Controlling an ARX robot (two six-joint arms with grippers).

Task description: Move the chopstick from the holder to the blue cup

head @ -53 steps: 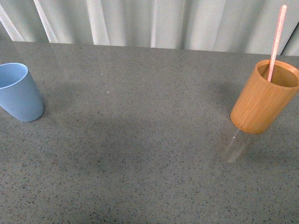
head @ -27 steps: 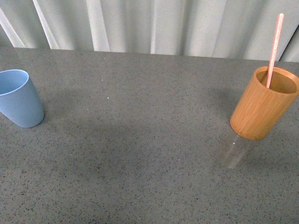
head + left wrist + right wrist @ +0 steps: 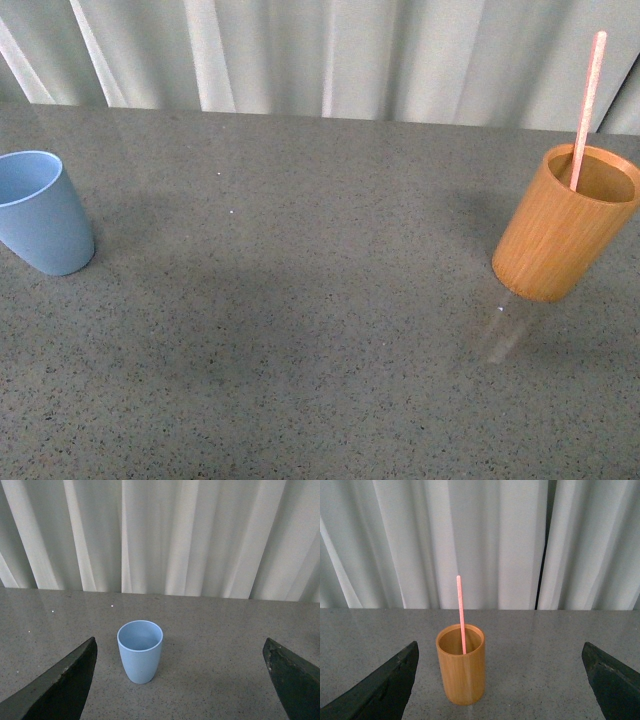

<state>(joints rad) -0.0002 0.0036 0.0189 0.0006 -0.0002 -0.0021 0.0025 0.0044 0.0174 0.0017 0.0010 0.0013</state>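
Observation:
The pink-red chopstick (image 3: 587,105) stands upright in the orange-brown wooden holder (image 3: 562,228) at the table's right side. Both also show in the right wrist view, the chopstick (image 3: 461,612) inside the holder (image 3: 461,667). The light blue cup (image 3: 40,212) stands at the far left, empty in the left wrist view (image 3: 140,651). My left gripper (image 3: 180,680) is open, well back from the blue cup. My right gripper (image 3: 500,680) is open, well back from the holder. Neither gripper shows in the front view.
The grey speckled table (image 3: 300,300) runs back to a white pleated curtain (image 3: 330,50). A faint reflection of the holder lies on the tabletop in front of it.
The front view has shifted slightly; the cup and holder sit a little lower in the picture than a second ago. The objects have not moved on the table.

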